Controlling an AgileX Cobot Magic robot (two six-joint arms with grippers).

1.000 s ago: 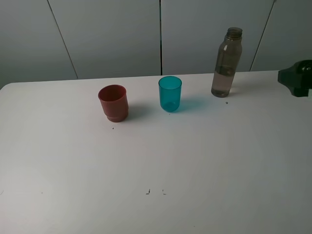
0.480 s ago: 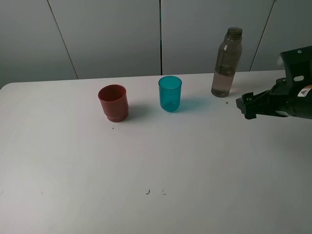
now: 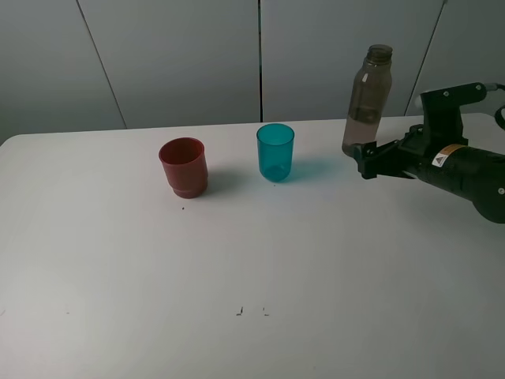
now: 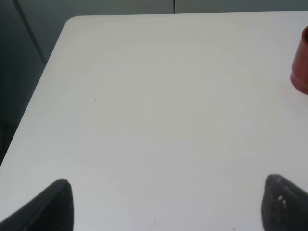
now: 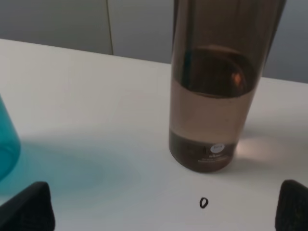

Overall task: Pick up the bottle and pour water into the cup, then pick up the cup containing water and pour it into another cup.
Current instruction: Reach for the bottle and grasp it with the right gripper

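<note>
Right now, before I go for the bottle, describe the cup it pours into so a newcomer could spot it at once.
On the white table, three vessels stand in a row near the far edge. The cup is the middle one, between the red cup and the tall smoky bottle. It alone is teal and see-through, with straight smooth sides.

Black right arm (image 3: pixel 473 178), black gripper (image 3: pixel 364 162) (small orange warning sticker (image 3: pixel 450 151)).

High camera is looking down over the whole table (image 3: pixel 237 260) from its front. Left wrist camera is facing a table corner, sharing only the red cup (image 3: pixel 183 162), left of centre overhead. Right wrist camera is viewing the bottle (image 3: pixel 368 95) closely, low.
</note>
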